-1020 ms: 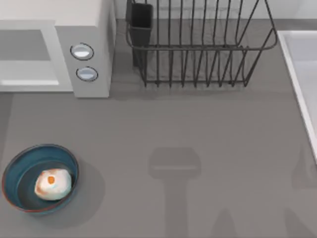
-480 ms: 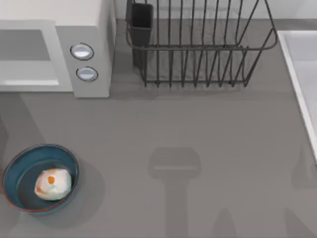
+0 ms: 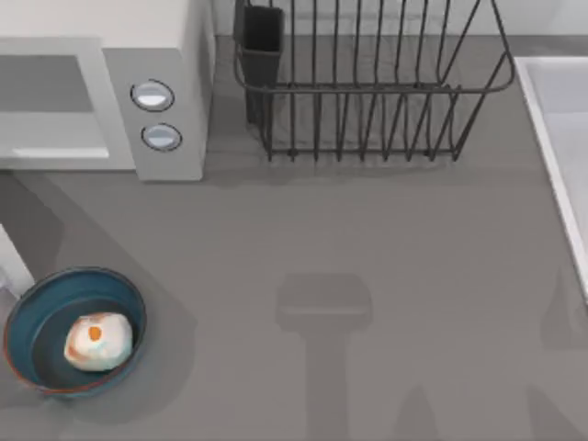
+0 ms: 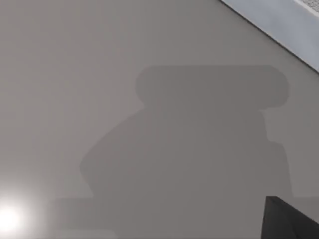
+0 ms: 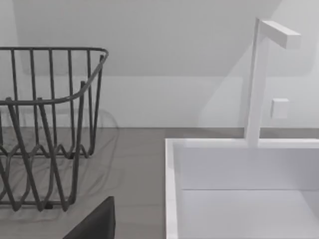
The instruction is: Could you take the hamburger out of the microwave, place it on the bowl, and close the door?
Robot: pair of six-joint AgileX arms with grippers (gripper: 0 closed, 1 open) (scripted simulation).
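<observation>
Hamburger (image 3: 98, 341) already lies inside the bowl (image 3: 28, 303) at the counter's (image 3: 367, 239) near-left in the top view, so closing the door (image 3: 13, 260), a white sliver at the left edge between the bowl and the microwave (image 3: 170, 55), seems what remains, likeliest for the left arm. Left wrist view gives bare counter under a broad shadow, right wrist view the dish rack (image 5: 45, 129) and sink (image 5: 172, 189); of either pincer's spread I cannot tell.
</observation>
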